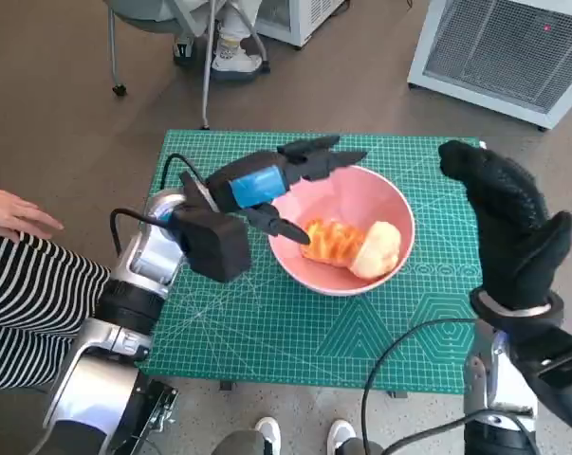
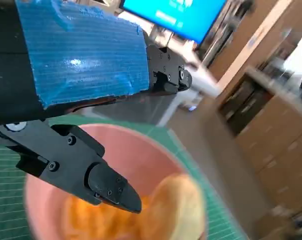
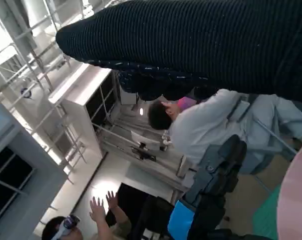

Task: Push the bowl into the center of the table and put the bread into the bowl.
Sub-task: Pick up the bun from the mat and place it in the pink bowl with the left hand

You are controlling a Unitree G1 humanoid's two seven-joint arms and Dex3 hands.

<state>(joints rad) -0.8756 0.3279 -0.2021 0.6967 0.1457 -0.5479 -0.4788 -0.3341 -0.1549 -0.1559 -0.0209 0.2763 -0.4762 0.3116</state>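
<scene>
Bread (image 1: 352, 245) lies inside the pink bowl (image 1: 397, 207), orange-glazed end toward your left hand (image 1: 267, 185), pale end toward the right. Bowl sits on the green cutting mat (image 1: 295, 332) covering the worktop, about mid-mat, slightly to the far side. Your left hand hovers over the bowl's far-left rim, fingers (image 1: 319, 152) spread, holding nothing, thumb above the bread. Your right hand (image 1: 508, 223) is raised beside the bowl, clear of it, fingers bent and together, empty. Person's hand (image 1: 15, 216) and striped sleeve at the left edge.
</scene>
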